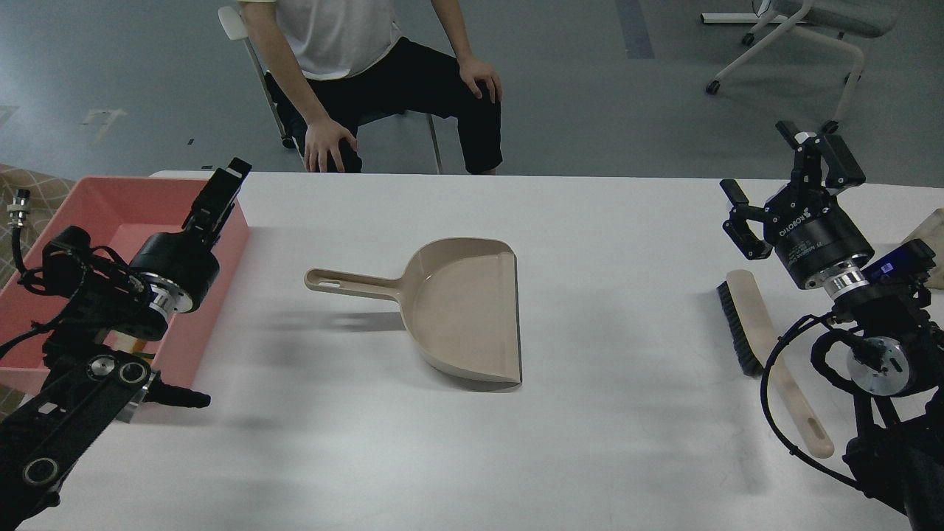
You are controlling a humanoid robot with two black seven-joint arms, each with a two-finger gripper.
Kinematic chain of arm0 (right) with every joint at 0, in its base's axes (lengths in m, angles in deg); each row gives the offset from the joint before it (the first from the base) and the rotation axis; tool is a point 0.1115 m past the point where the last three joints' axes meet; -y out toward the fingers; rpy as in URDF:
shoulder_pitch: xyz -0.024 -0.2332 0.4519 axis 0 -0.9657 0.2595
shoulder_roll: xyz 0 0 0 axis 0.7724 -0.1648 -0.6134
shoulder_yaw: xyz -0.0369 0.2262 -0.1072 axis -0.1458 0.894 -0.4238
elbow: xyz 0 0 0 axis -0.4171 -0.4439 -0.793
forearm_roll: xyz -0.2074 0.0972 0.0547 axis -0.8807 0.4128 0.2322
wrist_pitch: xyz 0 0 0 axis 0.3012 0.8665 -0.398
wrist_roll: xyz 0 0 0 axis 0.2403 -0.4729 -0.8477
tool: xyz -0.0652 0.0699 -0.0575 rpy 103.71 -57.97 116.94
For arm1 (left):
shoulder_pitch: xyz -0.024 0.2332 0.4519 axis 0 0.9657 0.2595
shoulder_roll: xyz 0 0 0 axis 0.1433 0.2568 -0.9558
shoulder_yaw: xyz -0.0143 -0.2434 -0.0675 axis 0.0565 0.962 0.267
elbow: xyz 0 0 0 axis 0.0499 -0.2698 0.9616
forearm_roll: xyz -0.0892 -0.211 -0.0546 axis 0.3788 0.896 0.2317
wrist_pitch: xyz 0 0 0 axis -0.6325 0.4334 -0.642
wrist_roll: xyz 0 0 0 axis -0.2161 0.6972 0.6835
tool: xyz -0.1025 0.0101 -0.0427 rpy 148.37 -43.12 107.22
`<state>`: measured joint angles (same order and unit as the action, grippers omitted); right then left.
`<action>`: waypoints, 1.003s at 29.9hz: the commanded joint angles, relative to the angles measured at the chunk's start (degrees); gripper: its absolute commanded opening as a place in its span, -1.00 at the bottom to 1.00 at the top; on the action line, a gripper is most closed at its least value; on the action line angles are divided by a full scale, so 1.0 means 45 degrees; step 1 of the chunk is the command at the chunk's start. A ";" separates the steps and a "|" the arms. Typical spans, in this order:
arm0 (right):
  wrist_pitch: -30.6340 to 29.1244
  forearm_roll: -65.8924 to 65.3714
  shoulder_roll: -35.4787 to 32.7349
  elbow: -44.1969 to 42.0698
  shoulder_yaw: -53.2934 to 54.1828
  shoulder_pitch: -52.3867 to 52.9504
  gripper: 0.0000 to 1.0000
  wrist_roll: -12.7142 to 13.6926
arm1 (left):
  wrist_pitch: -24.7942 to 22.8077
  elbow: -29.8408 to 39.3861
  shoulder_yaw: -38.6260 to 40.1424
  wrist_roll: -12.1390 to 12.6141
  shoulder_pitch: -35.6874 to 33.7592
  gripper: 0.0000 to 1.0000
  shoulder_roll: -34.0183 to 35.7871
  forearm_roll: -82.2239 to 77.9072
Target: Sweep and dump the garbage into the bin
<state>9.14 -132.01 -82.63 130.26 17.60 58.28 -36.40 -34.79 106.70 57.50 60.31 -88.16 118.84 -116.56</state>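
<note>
The salmon-pink bin point(118, 210) stands at the table's left edge. My left gripper point(223, 190) hovers over the bin's right wall, seen side-on, so its fingers cannot be told apart. A small tan bit point(124, 341) shows inside the bin under my left arm; I cannot tell what it is. The bread slice and the yellow sponge chunk are out of view. The beige dustpan point(457, 310) lies empty at the table's middle, handle pointing left. My right gripper point(771, 166) is open and empty, raised above the far right of the table.
A brush point(741, 324) with black bristles and a long beige handle lies at the right, partly under my right arm. A beige object point(934, 236) sits at the right edge. A person point(369, 66) sits behind the table's far edge.
</note>
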 commanded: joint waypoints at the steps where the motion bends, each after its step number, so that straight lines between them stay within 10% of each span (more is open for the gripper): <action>1: 0.0000 0.0014 0.0001 -0.0032 0.0019 0.0070 1.00 0.0001 | -0.0035 -0.0024 0.0064 -0.0002 -0.0822 0.67 0.0285 0.0990; 16: 0.1300 -0.0006 -0.0096 -0.2254 0.0039 0.4146 1.00 -0.0019 | -0.0308 -0.4769 -0.0112 -0.0197 -0.5296 0.68 -0.0864 0.4352; 24: 0.1300 0.0014 0.0118 -0.5636 -0.0097 0.6495 1.00 -0.1112 | -0.0328 -0.5824 -0.0190 -0.0236 -0.5705 0.93 -0.2252 0.5974; 30: 0.1495 -0.0006 0.0977 -0.6536 -0.0117 0.6886 1.00 -0.1659 | -0.0464 -0.7952 -0.0932 -0.1952 -0.7346 0.93 -0.2761 0.6129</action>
<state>15.24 -131.97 -79.81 102.04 17.10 88.71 -42.68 -36.68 75.35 54.72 55.51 -118.26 107.06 -89.64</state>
